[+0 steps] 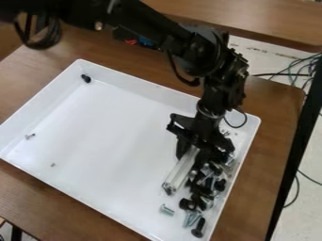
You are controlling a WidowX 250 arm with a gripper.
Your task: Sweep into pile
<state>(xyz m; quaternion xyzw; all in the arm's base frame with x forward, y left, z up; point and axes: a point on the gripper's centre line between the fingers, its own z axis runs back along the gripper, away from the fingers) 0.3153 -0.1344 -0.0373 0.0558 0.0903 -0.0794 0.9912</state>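
Where the near edge of the view cuts off a corner of the shallow white plastic tray (83, 196), a long black screw (198, 227) lies close to the right wall. A short silver bolt (166, 210) sits just beside the dense pile of black and silver metal fasteners (202, 192), whose overlapping pieces are hard to tell apart. A clear, straight plastic bar (179, 173) slants along the pile's left side, its upper end hidden by the black two-finger gripper (196, 149). The fingers look clamped on the bar, though dark parts around them blur together. The gripper is near the right wall; leftward, the tray's floor spreads widely, with a tiny dull bit (52, 165) and a small silver screw (29, 136). A small black fastener (86, 78) lies by the far left corner. Beyond the brown wooden counter (271, 109) are a pale speckled floor (312, 188), dark thin cables (301, 70) and another brown wooden surface (252, 18).
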